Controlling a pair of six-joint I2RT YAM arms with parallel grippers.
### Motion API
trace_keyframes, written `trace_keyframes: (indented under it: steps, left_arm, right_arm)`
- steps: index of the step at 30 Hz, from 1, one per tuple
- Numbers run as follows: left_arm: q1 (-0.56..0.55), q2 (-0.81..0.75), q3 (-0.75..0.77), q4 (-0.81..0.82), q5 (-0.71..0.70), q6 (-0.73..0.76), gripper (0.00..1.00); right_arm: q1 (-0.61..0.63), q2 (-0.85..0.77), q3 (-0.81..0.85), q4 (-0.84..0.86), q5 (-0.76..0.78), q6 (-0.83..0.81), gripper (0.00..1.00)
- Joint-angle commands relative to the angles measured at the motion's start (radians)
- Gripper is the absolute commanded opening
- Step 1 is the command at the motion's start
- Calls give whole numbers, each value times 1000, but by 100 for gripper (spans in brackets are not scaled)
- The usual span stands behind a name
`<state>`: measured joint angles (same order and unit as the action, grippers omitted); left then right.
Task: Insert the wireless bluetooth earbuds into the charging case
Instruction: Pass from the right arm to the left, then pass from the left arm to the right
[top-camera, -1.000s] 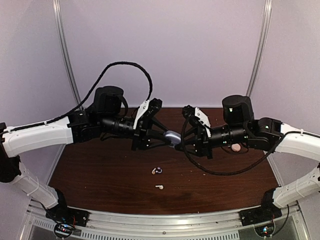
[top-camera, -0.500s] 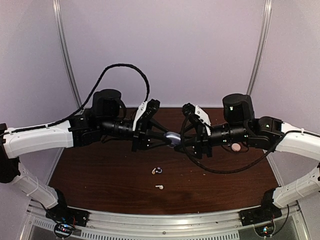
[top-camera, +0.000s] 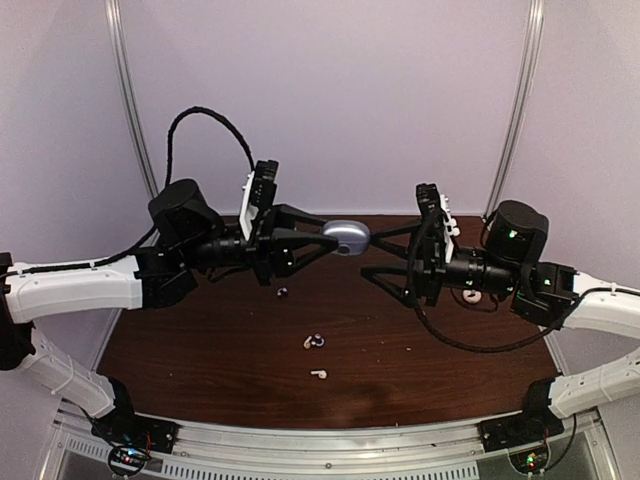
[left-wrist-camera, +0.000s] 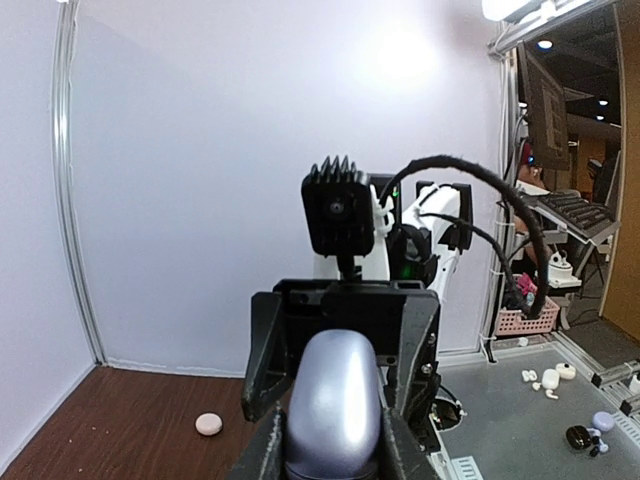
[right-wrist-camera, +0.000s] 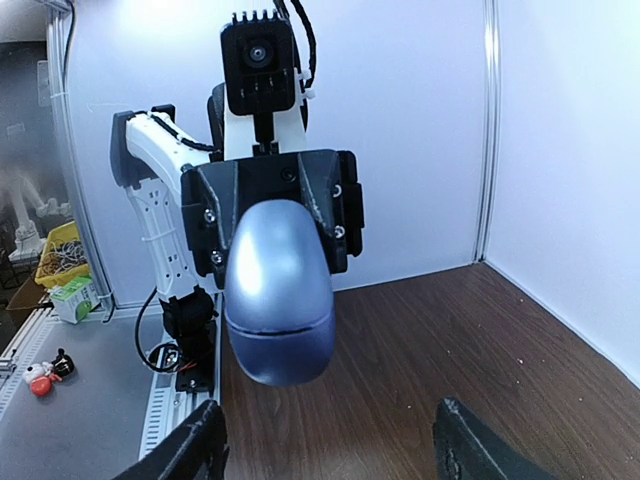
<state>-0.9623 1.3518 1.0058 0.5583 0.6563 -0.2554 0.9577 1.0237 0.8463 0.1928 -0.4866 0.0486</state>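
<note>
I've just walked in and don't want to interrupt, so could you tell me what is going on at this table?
The left arm holds a closed lavender-silver oval plastic charging case in the air, its jaws shut on it. The right arm faces it, jaws open, close to the case but not touching. The tiny white and dark plastic earbuds lie on the brown wooden table, none inserted yet.

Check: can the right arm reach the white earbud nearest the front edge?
Probably yes: the right gripper is open and empty, and the white earbud lies uncovered on bare table.
</note>
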Motion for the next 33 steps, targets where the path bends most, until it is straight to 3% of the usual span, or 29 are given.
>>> trace_keyframes:
  steps: [1, 17, 33]
  left_arm:
    - [-2, 5, 10, 178, 3, -77, 7]
    - [-26, 41, 7, 214, -17, -88, 6]
    - [-29, 60, -1, 234, -24, -81, 6]
  right_arm:
    - [-4, 34, 15, 179, -43, 42, 70]
    - [7, 93, 54, 243, -82, 41, 58]
    - [13, 113, 61, 251, -101, 46, 37]
